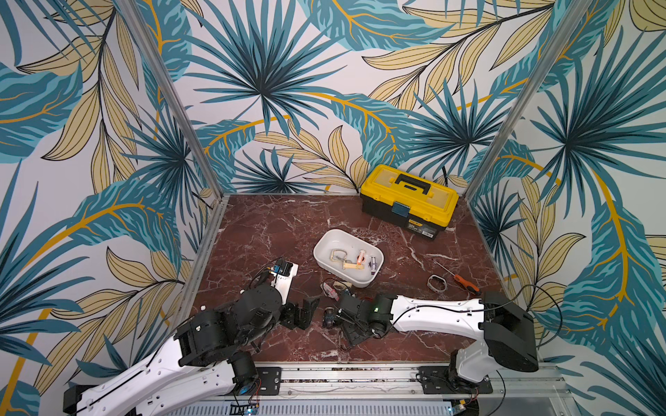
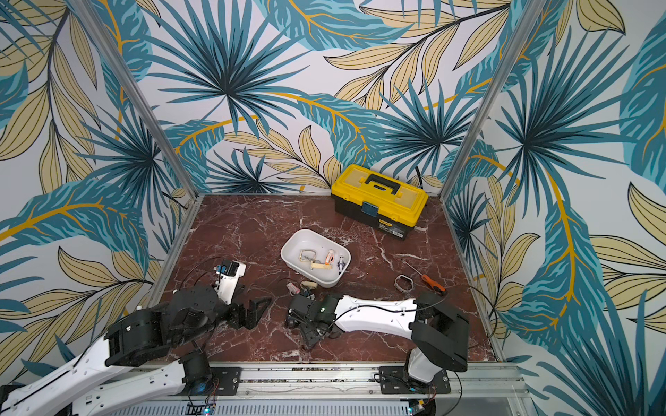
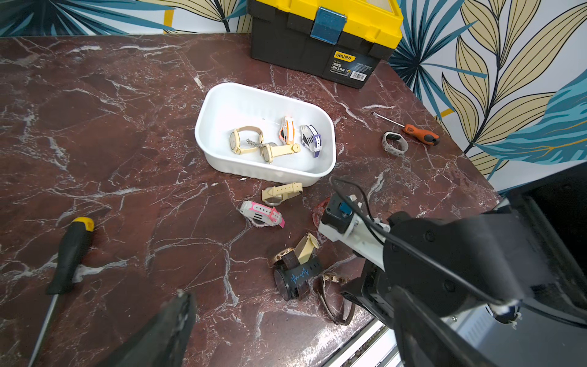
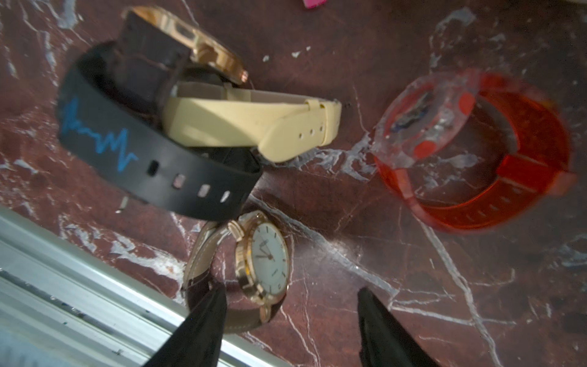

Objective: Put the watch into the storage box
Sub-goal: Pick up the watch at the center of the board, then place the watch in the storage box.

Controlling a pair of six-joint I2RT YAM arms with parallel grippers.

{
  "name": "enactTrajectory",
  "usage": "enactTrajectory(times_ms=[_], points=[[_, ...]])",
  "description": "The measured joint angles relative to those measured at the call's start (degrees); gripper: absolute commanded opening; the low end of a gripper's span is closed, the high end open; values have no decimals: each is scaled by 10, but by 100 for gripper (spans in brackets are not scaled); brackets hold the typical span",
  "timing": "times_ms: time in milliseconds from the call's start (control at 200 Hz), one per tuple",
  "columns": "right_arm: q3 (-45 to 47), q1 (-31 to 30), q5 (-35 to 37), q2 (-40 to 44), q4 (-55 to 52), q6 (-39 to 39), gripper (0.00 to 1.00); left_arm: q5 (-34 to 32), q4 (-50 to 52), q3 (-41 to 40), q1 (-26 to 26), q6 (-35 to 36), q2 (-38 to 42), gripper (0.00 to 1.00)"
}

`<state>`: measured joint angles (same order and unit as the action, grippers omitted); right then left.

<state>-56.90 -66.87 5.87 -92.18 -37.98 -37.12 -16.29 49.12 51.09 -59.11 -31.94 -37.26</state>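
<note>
Red marble counter (image 1: 252, 234), with one yellow-and-black toolbox (image 1: 409, 200) shut at the far right and one white storage box (image 1: 333, 239) mid-counter. I'd call the job about a third done. Four watches lie in the box, and I count eight out on the counter (the near pile is tangled, so give or take one).

There are two arms. The left gripper (image 1: 304, 312) hangs wide open and empty at near left. The right gripper (image 4: 290, 289) sits low by the near edge, jaws apart either side of the gold white-dial watch (image 4: 270, 267), not pinching it as far as I can tell.

Two screwdrivers: the orange-handled screwdriver (image 1: 465, 279) on the right, the black-and-yellow screwdriver (image 3: 71, 254) on the left.

Other loose watches:
- red see-through watch (image 4: 470, 159)
- black heartbeat-strap watch (image 3: 297, 276), piled with a brown-strap and a cream-strap one
- pink watch (image 3: 262, 216)
- beige watch (image 3: 281, 192), just beside the box
- grey band watch (image 1: 437, 282), by the orange screwdriver
</note>
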Motion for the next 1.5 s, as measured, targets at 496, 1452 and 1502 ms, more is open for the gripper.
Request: enactTrajectory(times_ms=[496,1452,1502], points=[[-13,0,2,-42,24,21,22,-5,0,-1,0,0,0,100],[-78,31,99,156,-121,40,6,-26,-31,-21,-1,15,-3,100],[-109,52,111,148,-126,49,6,-26,-33,-21,-1,16,-5,100]])
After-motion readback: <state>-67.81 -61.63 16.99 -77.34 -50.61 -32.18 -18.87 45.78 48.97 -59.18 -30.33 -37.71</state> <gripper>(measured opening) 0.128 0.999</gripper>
